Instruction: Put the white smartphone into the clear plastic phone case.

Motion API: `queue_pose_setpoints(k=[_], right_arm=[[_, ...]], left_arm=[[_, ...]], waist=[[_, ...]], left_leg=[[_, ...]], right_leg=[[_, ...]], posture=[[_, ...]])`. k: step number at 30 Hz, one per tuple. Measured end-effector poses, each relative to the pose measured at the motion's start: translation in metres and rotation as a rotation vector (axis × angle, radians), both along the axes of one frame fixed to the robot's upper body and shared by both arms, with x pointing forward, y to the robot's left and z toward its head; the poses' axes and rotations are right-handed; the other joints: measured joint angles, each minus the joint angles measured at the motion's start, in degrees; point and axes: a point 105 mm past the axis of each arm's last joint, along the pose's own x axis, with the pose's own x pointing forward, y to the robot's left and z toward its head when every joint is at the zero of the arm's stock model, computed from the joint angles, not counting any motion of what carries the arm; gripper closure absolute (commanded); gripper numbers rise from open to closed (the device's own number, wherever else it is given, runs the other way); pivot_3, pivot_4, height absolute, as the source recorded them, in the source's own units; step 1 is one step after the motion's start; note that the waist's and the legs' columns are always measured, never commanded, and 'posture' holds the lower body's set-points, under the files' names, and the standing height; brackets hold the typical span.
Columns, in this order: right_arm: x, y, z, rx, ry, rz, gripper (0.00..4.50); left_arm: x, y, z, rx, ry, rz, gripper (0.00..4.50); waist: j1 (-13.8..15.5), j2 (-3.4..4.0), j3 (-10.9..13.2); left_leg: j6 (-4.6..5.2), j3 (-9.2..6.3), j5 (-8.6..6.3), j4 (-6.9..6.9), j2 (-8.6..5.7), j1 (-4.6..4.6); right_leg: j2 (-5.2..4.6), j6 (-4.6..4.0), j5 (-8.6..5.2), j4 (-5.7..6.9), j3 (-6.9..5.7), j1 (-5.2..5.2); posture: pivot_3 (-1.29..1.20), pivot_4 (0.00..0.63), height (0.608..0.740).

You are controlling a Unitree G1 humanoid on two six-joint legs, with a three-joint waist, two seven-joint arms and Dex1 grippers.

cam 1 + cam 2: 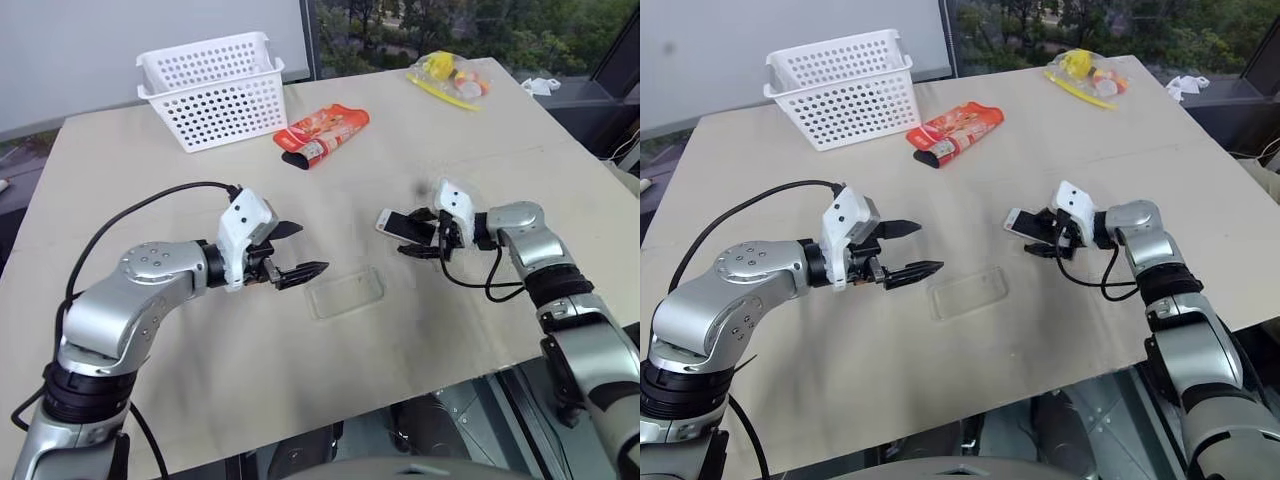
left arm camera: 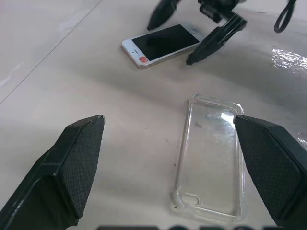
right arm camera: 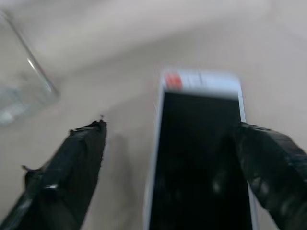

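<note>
The white smartphone (image 2: pixel 160 42) lies flat on the table, screen up, right of centre. My right gripper (image 1: pixel 412 232) is open and low over the table, with one finger on each side of the phone's (image 3: pixel 199 158) nearer end. I cannot tell whether a finger touches it. The clear plastic phone case (image 1: pixel 347 292) lies empty, open side up, nearer the table's front edge and left of the phone. My left gripper (image 1: pixel 312 248) hangs open above the table just left of the case (image 2: pixel 211 163), holding nothing.
A white perforated basket (image 1: pixel 210 95) stands at the back left. A red snack packet (image 1: pixel 322 135) lies behind the phone, and a yellow bagged item (image 1: pixel 450 75) is at the far right corner. The table's front edge (image 1: pixel 400 390) runs in front of the case.
</note>
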Motion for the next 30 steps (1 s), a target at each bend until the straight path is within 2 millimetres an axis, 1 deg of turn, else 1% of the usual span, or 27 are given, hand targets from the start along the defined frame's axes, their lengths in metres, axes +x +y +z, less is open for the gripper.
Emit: queue_pose_setpoints(k=[1,3,7,9,11,12,13,14,17,18,20,24,27,30], right_arm=[[0.001,-0.001,-0.001,-0.004,-0.006,-0.008,0.03],[0.003,-0.01,-0.009,-0.005,0.01,-0.068,0.03],[0.003,-0.013,-0.013,-0.008,0.05,-0.1,0.03],[0.004,-0.015,-0.015,-0.015,0.056,-0.114,0.03],[0.004,-0.017,-0.018,-0.023,0.068,-0.125,0.55],[0.003,-0.017,-0.019,-0.03,0.07,-0.12,0.86],[0.003,-0.016,-0.019,-0.032,0.071,-0.117,1.35],[0.002,-0.016,-0.02,-0.036,0.069,-0.115,1.52],[0.001,-0.018,-0.019,-0.077,0.034,-0.095,1.58],[0.001,-0.018,-0.02,-0.097,0.024,-0.089,1.71],[0.002,-0.018,-0.02,-0.1,0.017,-0.089,1.72],[0.002,-0.017,-0.017,-0.092,0.003,-0.08,1.72],[-0.004,-0.012,-0.009,-0.076,0.012,-0.023,1.72],[-0.012,-0.003,-0.003,-0.061,0.028,0.052,1.72]], left_arm=[[0.0,0.0,0.0,0.0,0.0,0.0,0.0],[0.0,0.001,-0.002,0.0,0.005,0.005,0.0],[0.0,0.001,-0.002,0.0,0.005,0.007,0.0],[0.0,0.001,-0.002,0.0,0.005,0.008,0.0],[0.0,0.001,-0.002,0.0,0.004,0.008,0.0],[0.0,0.001,-0.002,0.0,0.005,0.008,0.0],[0.0,0.001,-0.002,0.0,0.004,0.008,0.0],[0.0,0.001,-0.002,0.0,0.005,0.008,0.0],[0.0,0.001,-0.002,0.0,0.006,0.009,0.0],[0.0,0.001,-0.002,0.0,0.005,0.009,0.0],[0.0,0.001,-0.002,0.0,0.006,0.009,0.0],[0.0,0.001,-0.002,0.0,0.006,0.009,0.0],[0.0,0.001,-0.003,0.0,0.006,0.008,0.0],[-0.001,0.0,-0.003,0.001,0.007,0.004,0.0]], waist=[[-0.1,-0.01,0.0],[-0.1,0.0,0.0],[0.3,-0.07,-0.1],[0.6,-0.08,-0.1],[0.7,-0.08,-0.1],[0.8,-0.12,-0.2],[0.8,-0.14,-0.2],[0.8,-0.14,-0.2],[0.9,-0.22,-0.4],[0.9,-0.28,-0.4],[0.9,-0.46,-0.6],[0.9,-0.47,-0.6],[0.7,-0.38,-0.5],[0.5,-0.26,-0.4]], left_leg=[[0.0,0.0,0.0,0.0,0.0,0.01],[0.0,0.0,0.0,0.01,0.0,0.11],[0.01,-0.01,0.0,0.04,0.0,0.31],[0.02,-0.02,-0.01,0.03,-0.01,0.66],[0.28,-0.05,-0.18,0.0,0.0,1.04],[0.3,-0.05,-0.18,0.02,-0.01,1.05],[0.31,-0.05,-0.17,0.04,-0.01,1.06],[0.31,-0.04,-0.17,0.06,-0.02,1.06],[0.3,-0.04,-0.16,0.11,-0.02,1.11],[0.3,-0.03,-0.16,0.12,-0.02,1.12],[0.29,-0.05,-0.16,0.12,-0.02,1.12],[0.29,-0.04,-0.15,0.13,-0.02,1.1],[0.1,-0.03,-0.05,0.1,0.01,0.99],[0.03,-0.01,-0.02,0.0,0.04,0.9]], right_leg=[[0.01,0.0,0.0,0.0,0.0,0.01],[0.01,0.0,0.0,0.01,0.0,0.1],[0.01,0.0,0.0,0.01,-0.02,0.33],[0.01,0.0,0.0,-0.05,-0.05,0.69],[0.01,-0.01,-0.02,-0.12,-0.12,1.14],[0.09,-0.01,-0.02,-0.12,-0.14,1.15],[0.17,-0.01,-0.02,-0.12,-0.13,1.16],[0.17,0.0,-0.02,-0.12,-0.12,1.17],[0.17,0.0,-0.02,-0.11,-0.12,1.21],[0.17,0.0,-0.02,-0.11,-0.12,1.22],[0.17,0.0,-0.02,-0.11,-0.13,1.23],[0.16,0.0,-0.02,-0.11,-0.1,1.21],[0.15,0.0,-0.02,-0.1,-0.05,1.09],[0.07,0.0,-0.02,-0.1,-0.02,0.95]], posture=[[0.0,0.15,0.74],[0.0,0.15,0.74],[0.0,0.15,0.74],[0.0,0.15,0.74],[0.0,0.15,0.74],[0.0,0.15,0.74],[0.0,0.15,0.74],[0.0,0.15,0.74],[0.0,0.15,0.74],[0.0,0.15,0.74],[0.0,0.15,0.74],[0.0,0.15,0.74],[0.0,0.15,0.74],[0.0,0.15,0.74]])
